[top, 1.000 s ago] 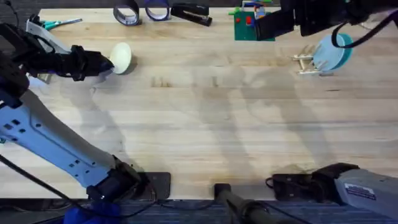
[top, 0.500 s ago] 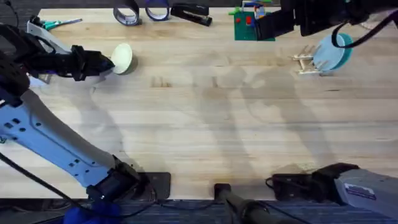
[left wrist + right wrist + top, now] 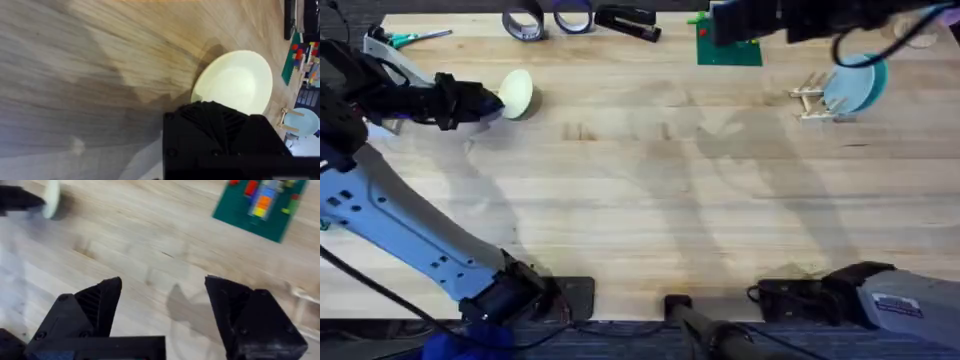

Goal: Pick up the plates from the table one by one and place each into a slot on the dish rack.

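A: Plates?
B: Cream-yellow plate (image 3: 516,93) at 10 o'clock on the table (image 3: 650,190), tilted up, clamped in my left gripper (image 3: 492,100). Light blue plate (image 3: 853,85) at 2 o'clock, standing upright in the dish rack (image 3: 812,101).
A: Right side?
B: My right gripper (image 3: 162,302) hangs above the wood with fingers (image 3: 97,300) spread wide, nothing between them. Green baseplate (image 3: 728,50) at 1 o'clock, tape rolls (image 3: 548,19) at 11, stapler (image 3: 627,22) just beside them.
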